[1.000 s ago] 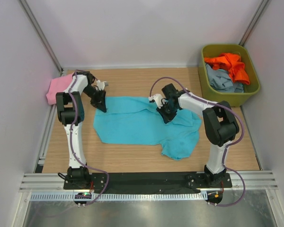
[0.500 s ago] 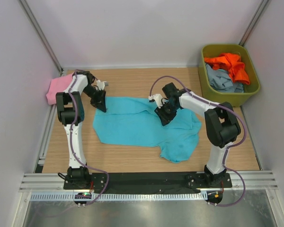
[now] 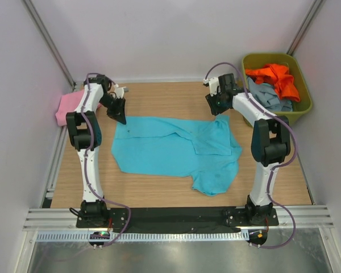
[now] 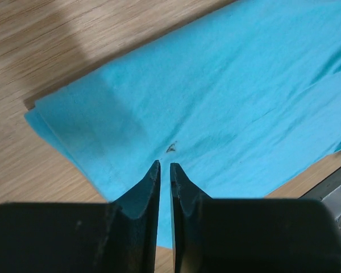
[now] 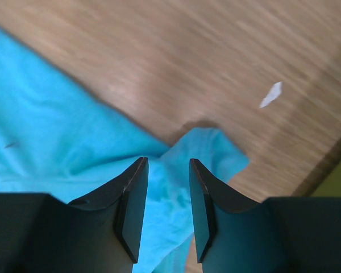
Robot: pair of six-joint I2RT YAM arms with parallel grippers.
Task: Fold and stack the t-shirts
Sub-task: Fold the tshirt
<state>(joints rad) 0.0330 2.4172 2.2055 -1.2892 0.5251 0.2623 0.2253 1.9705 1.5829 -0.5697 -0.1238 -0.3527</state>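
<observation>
Since a second ago my left tool (image 3: 118, 114) has drawn back a little, to the far left corner of the turquoise shirt (image 3: 170, 149). My right tool (image 3: 216, 104) has left the middle of that shirt and now hangs past its far right corner, near the bin (image 3: 245, 85). The left tool's fingers (image 4: 150, 185) are all but pressed together with no cloth between them. The right tool is parted and holds nothing, with the shirt's corner just below it in its own wrist view.

The pink shirt (image 3: 68, 105) is folded against the left wall. Bare tabletop (image 3: 159, 96) runs along the far side between my tools, and another strip lies between the turquoise shirt and my bases. The bin sits in the far right corner, holding the orange shirt (image 3: 275, 77) and the grey-blue shirt (image 3: 267, 96).

The turquoise shirt lies flat with its long axis left to right. A flap is folded over its right part, and a lobe there drops toward my bases. I cannot tell where the collar is
</observation>
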